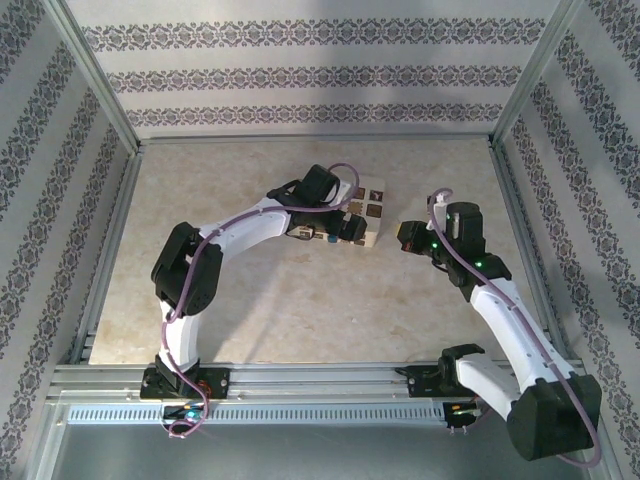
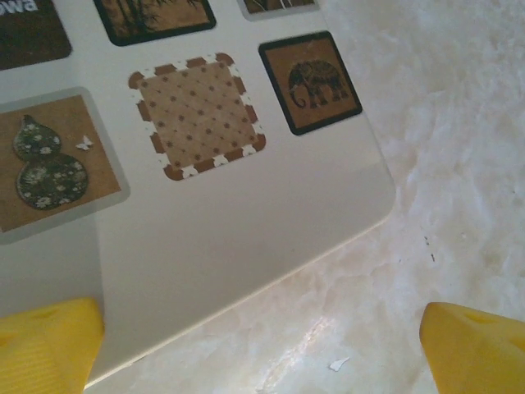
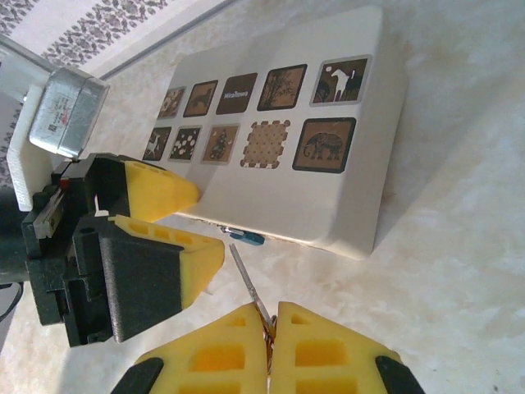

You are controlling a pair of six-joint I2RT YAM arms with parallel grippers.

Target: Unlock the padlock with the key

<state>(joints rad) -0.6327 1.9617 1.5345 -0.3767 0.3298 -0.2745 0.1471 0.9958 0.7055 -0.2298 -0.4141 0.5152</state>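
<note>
Top cam: left gripper point(image 1: 338, 226) hangs over the near-right part of the white tile box point(image 1: 372, 222). Right gripper point(image 1: 410, 238) sits near the box's right end, not touching it. Both arms converge here, probably because the lock is by the box. The left wrist covers that spot, so I can't pick out the padlock.

Left wrist: fingers point(image 2: 49, 345) are spread as wide as they go with nothing between them. Box corner and bare table point(image 2: 459, 164) lie below. I read that as ready to grab and steady something.

Right wrist: right jaws are pinched tight on the key point(image 3: 248, 283), thin blade poking forward toward the box's near edge. Gripping the head end leaves the blade free to insert; the head itself is buried in the pads. A small blue piece point(image 3: 246, 238) lies against the box edge just beside the blade tip, too small to identify.
</note>
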